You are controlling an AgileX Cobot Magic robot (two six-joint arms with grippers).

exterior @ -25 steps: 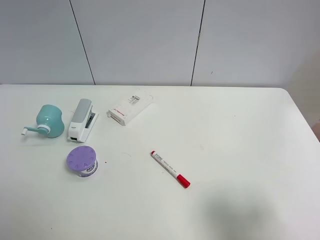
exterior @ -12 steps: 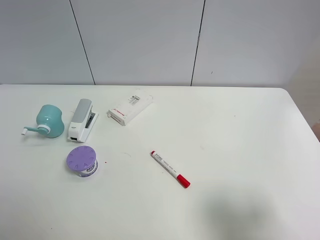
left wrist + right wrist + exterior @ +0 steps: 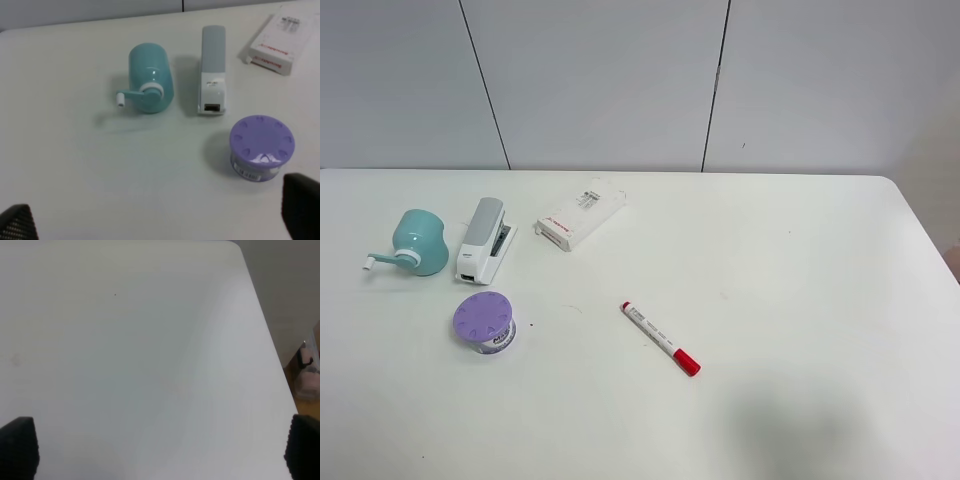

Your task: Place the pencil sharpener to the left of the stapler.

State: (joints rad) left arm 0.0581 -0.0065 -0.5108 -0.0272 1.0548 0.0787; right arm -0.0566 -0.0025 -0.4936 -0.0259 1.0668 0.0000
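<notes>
Nothing has shifted over the last second: pencil sharpener (image 3: 419, 243) lies just left of the stapler (image 3: 484, 239), apart from it, so the placement looks done. Left claw (image 3: 160, 220) and right claw (image 3: 160, 447) both hang spread, released, above the tabletop (image 3: 800, 300).

Neither arm appears in the high exterior view. In the left wrist view, the left gripper (image 3: 160, 220) shows only as two dark fingertips (image 3: 301, 202) cut off at the picture's corners. The right gripper (image 3: 160, 447) is cropped the same way in its own wrist view. The white box (image 3: 277, 42) is cut by the frame's edge, and its red print is too small to read. The label on the purple-lidded container (image 3: 262, 147) is blurred. The table (image 3: 820, 260) runs past the frame edges.
</notes>
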